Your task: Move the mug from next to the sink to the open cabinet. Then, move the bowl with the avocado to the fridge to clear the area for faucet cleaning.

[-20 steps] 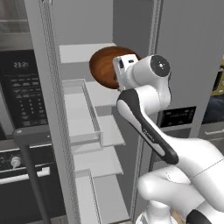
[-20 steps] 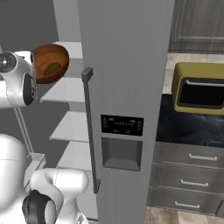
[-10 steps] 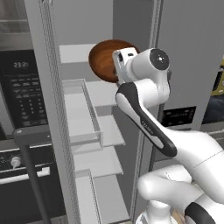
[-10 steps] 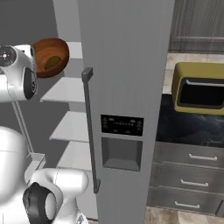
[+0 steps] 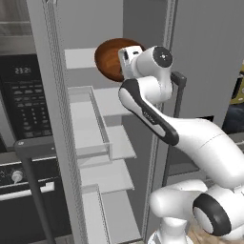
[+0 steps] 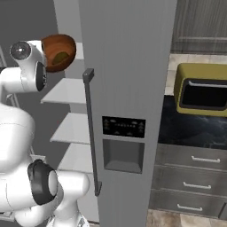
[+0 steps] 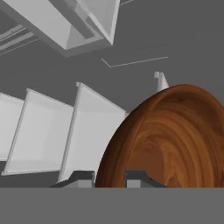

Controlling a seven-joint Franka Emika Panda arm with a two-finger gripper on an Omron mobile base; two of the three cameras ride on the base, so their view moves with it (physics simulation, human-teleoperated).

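My gripper [image 7: 109,178] is shut on the rim of the reddish-brown wooden bowl [image 7: 175,140], which looms large and steeply tilted in the hand view. In the left base view the bowl [image 5: 110,58] hangs at the arm's tip in front of the fridge's upper white shelves [image 5: 109,143]. From the right base view the bowl [image 6: 60,49] shows its inside, with the dark olive avocado [image 6: 61,57] lying in it, just left of the grey-steel fridge door [image 6: 128,66]. The mug, sink, faucet and cabinet are out of view.
The open fridge door with white bins [image 5: 88,119] stands left of the arm. A black built-in oven [image 5: 24,105] is further left. A long door handle [image 6: 91,133] runs down the shut door. A yellow appliance [image 6: 201,95] sits on black counter over grey drawers [image 6: 195,177].
The arm has lifted the bowl higher and carried it deeper toward the fridge's upper shelves. The bowl has kept about the same tilt.
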